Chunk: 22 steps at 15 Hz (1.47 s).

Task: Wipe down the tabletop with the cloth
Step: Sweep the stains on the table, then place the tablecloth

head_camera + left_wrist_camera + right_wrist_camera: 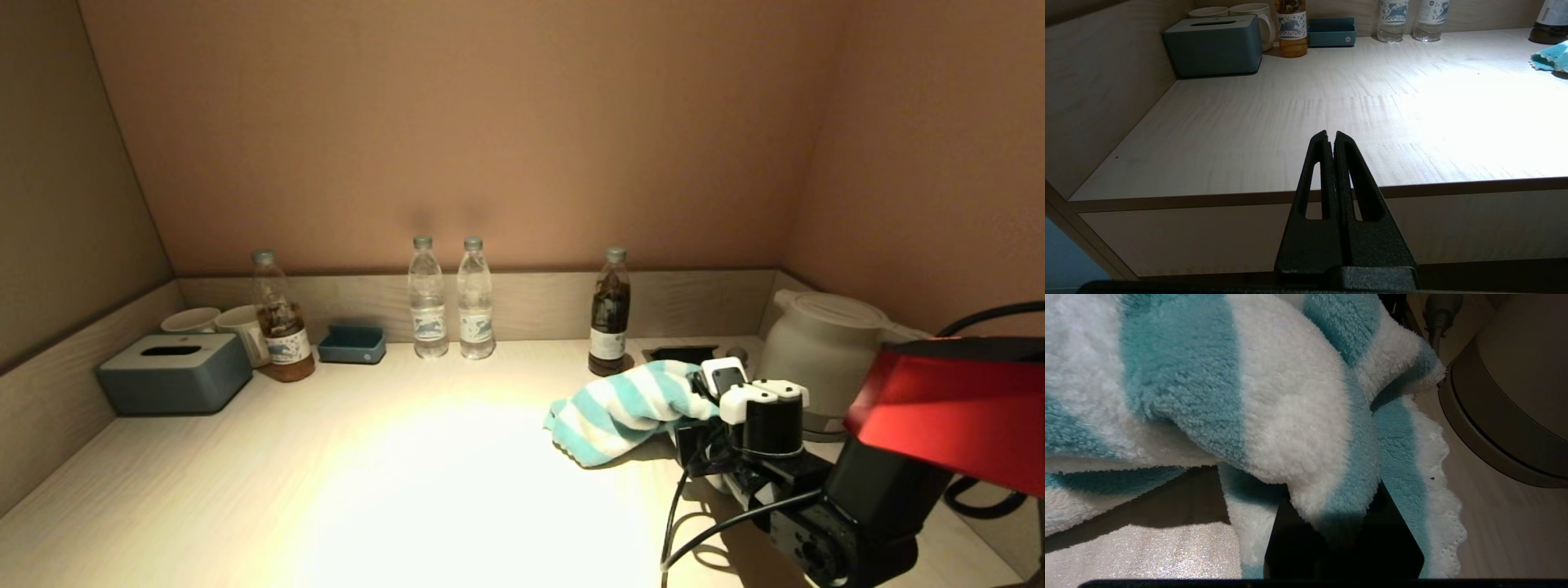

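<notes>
A teal-and-white striped cloth (624,408) lies bunched on the right part of the light wooden tabletop (367,474). My right gripper (694,416) is shut on the cloth's right end; in the right wrist view the cloth (1274,416) drapes over the black jaws and hides the fingertips. The cloth's edge also shows in the left wrist view (1551,59). My left gripper (1331,136) is shut and empty, held off the table's front edge at the left, outside the head view.
Along the back wall stand a grey tissue box (175,373), two mugs (220,327), a tea bottle (282,331), a blue tray (353,344), two water bottles (451,298) and a dark bottle (611,314). A white kettle (824,351) stands right beside the cloth.
</notes>
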Motion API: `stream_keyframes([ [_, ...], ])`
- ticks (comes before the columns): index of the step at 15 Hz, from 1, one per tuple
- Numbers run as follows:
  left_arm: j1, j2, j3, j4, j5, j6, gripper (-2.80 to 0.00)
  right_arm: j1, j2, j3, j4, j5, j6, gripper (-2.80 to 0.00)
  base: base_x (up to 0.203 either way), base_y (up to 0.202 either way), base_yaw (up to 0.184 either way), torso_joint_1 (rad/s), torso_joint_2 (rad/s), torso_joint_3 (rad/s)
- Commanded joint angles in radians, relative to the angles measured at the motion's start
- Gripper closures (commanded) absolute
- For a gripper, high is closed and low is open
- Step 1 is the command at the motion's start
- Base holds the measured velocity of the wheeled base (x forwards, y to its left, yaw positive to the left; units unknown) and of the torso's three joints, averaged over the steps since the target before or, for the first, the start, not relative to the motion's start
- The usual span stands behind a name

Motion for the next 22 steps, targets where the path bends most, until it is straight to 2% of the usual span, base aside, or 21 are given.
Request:
stream_keyframes([
  [1, 0.0, 0.0, 0.0, 0.0, 0.0, 0.0, 0.0, -0.025, -0.117, 0.022, -0.008, -0.012, 0.001, 0.0, 0.0, 0.0, 0.0, 0.0, 0.0, 0.0],
  [4, 0.0, 0.0, 0.0, 0.0, 0.0, 0.0, 0.0, -0.094, -0.229, 0.04, -0.001, -0.02, 0.003, 0.0, 0.0, 0.0, 0.0, 0.0, 0.0, 0.0],
  [8, 0.0, 0.0, 0.0, 0.0, 0.0, 0.0, 0.0, -0.11, -0.247, 0.052, 0.0, -0.02, 0.005, 0.0, 0.0, 0.0, 0.0, 0.0, 0.0, 0.0],
  [11, 0.0, 0.0, 0.0, 0.0, 0.0, 0.0, 0.0, -0.191, -0.411, 0.116, 0.0, -0.026, 0.011, 0.0, 0.0, 0.0, 0.0, 0.0, 0.0, 0.0],
  [14, 0.0, 0.0, 0.0, 0.0, 0.0, 0.0, 0.0, -0.265, -0.476, 0.162, -0.001, -0.027, 0.013, 0.0, 0.0, 0.0, 0.0, 0.0, 0.0, 0.0],
  [22, 0.0, 0.0, 0.0, 0.0, 0.0, 0.0, 0.0, -0.294, -0.564, 0.251, 0.003, -0.027, 0.026, 0.0, 0.0, 0.0, 0.0, 0.0, 0.0, 0.0],
])
